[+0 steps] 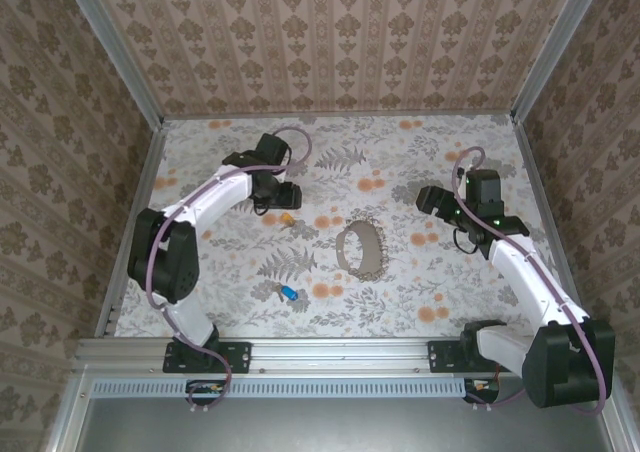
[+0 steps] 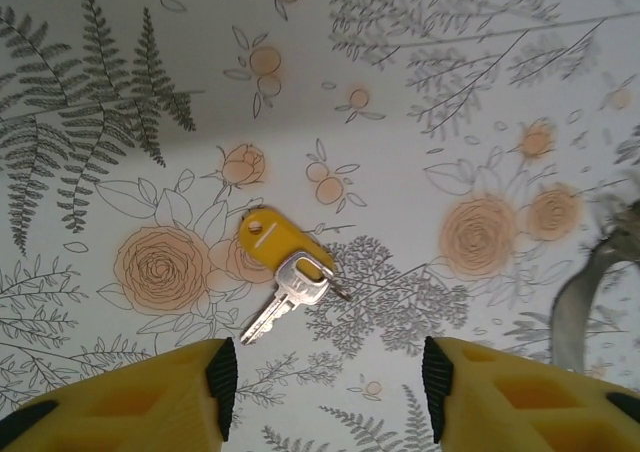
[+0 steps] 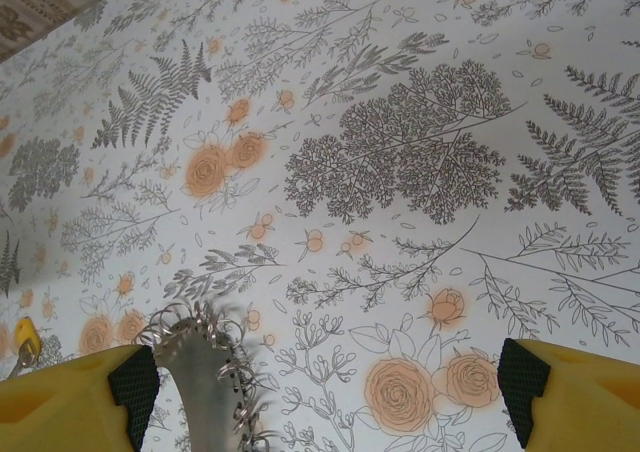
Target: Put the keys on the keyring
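The yellow-headed key (image 2: 272,240) lies flat on the floral cloth, a silver key blade (image 2: 283,299) attached to it, just ahead of my left gripper (image 2: 328,380). That gripper's jaws stand apart with nothing between them. From above, the left gripper (image 1: 276,194) hovers just behind this key (image 1: 287,217). The blue-headed key (image 1: 288,293) rests nearer the front edge. The keyring (image 1: 362,249), a grey-brown loop edged with small metal rings, lies mid-table. My right gripper (image 3: 325,392) is open, and the keyring (image 3: 205,372) sits beside its left fingertip (image 3: 135,382).
The flower-printed cloth (image 1: 420,152) covers the table, and patterned walls (image 1: 330,32) close in three sides. The metal rail (image 1: 340,357) holding both arm bases runs along the near edge. The keyring's edge (image 2: 580,292) shows at the right of the left wrist view.
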Action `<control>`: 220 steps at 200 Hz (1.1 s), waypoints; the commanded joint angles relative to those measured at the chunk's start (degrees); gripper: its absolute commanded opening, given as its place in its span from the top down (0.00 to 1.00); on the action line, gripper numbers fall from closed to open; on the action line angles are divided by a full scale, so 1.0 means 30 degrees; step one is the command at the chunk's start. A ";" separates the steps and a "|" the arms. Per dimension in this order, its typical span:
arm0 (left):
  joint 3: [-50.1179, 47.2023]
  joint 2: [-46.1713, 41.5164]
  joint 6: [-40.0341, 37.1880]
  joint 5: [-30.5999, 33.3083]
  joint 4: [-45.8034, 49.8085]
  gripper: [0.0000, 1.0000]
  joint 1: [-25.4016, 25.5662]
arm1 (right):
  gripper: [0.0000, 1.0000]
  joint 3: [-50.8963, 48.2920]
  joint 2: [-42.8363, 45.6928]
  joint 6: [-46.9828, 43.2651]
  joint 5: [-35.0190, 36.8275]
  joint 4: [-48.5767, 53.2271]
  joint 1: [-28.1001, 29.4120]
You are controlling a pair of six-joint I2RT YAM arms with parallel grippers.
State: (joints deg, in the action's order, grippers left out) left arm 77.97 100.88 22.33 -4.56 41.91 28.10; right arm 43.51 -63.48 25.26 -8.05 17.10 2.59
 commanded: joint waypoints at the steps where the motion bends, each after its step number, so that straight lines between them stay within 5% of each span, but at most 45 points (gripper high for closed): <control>1: 0.0823 0.0818 0.2125 0.0911 0.1137 0.47 0.0201 | 0.09 0.0633 -0.0188 -0.0239 -0.0341 0.0405 0.0220; 50: 0.4324 0.3872 0.6206 0.5305 0.4993 0.50 0.2519 | 0.05 0.0351 -0.0427 0.0087 0.0135 0.0113 0.0363; 220: 0.2491 0.5174 0.9849 0.3912 0.3327 0.73 0.3225 | 0.04 -0.0125 -0.0055 -0.0191 0.1504 0.0195 0.0455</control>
State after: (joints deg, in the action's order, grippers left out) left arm 87.70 115.59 49.12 8.08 52.86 37.15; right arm 43.64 -64.23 24.25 -4.84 16.95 3.66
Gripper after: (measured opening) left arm 0.279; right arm 0.956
